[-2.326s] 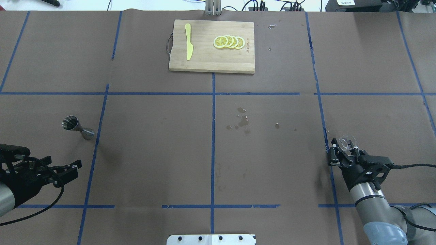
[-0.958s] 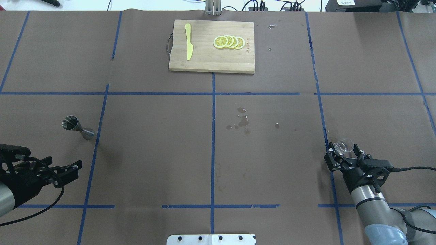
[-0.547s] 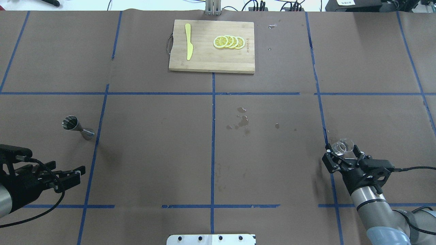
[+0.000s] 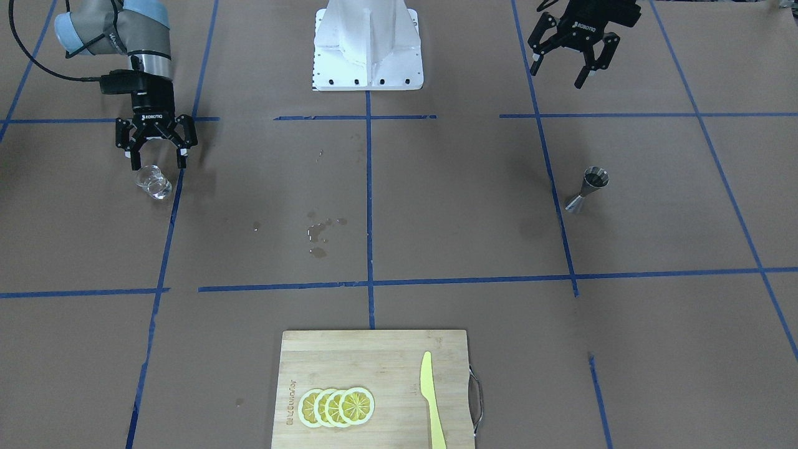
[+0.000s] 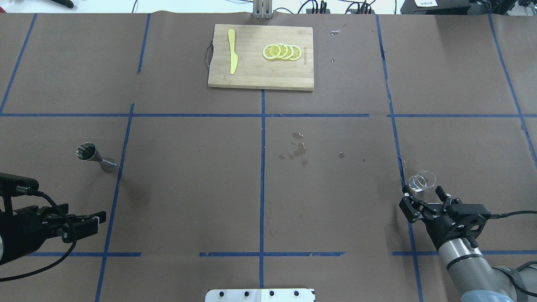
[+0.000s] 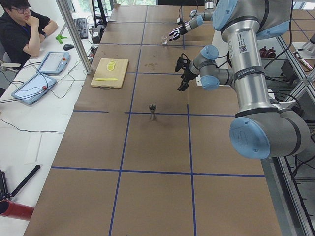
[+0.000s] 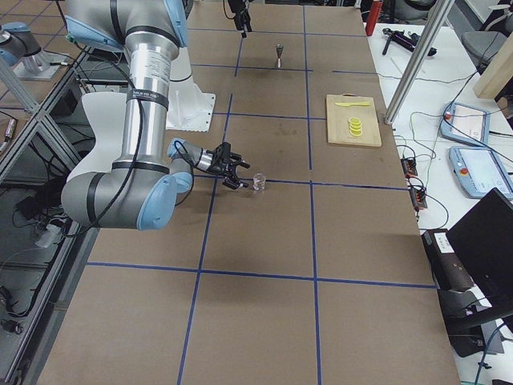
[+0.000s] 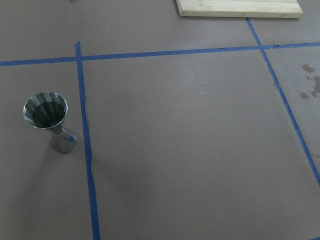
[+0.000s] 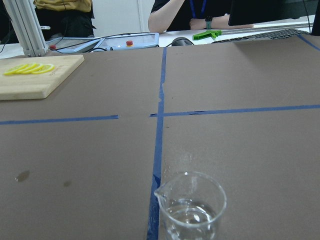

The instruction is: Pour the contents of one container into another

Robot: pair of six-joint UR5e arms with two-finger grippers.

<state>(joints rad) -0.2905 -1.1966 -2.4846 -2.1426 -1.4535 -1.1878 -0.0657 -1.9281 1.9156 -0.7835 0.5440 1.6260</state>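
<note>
A small clear glass beaker (image 5: 420,181) with a little clear liquid stands upright on a blue tape line at the right; it also shows close in the right wrist view (image 9: 190,207) and in the front view (image 4: 154,183). My right gripper (image 5: 421,198) is open just in front of the beaker, with nothing between its fingers (image 4: 157,161). A steel jigger (image 5: 94,156) stands upright at the left, seen from the left wrist as well (image 8: 50,122). My left gripper (image 5: 95,218) hovers open and empty well in front of the jigger (image 4: 586,190), fingers spread (image 4: 558,73).
A wooden cutting board (image 5: 260,75) at the far centre carries lemon slices (image 5: 282,52) and a yellow knife (image 5: 232,51). Wet spots (image 5: 298,149) mark the paper mid-table. The robot's base plate (image 5: 260,295) sits at the near edge. A seated operator (image 6: 22,29) shows beyond the table's far side.
The right gripper, earlier around the beaker, has drawn back toward the robot and left it standing. The left gripper has slid slightly back, away from the jigger.
</note>
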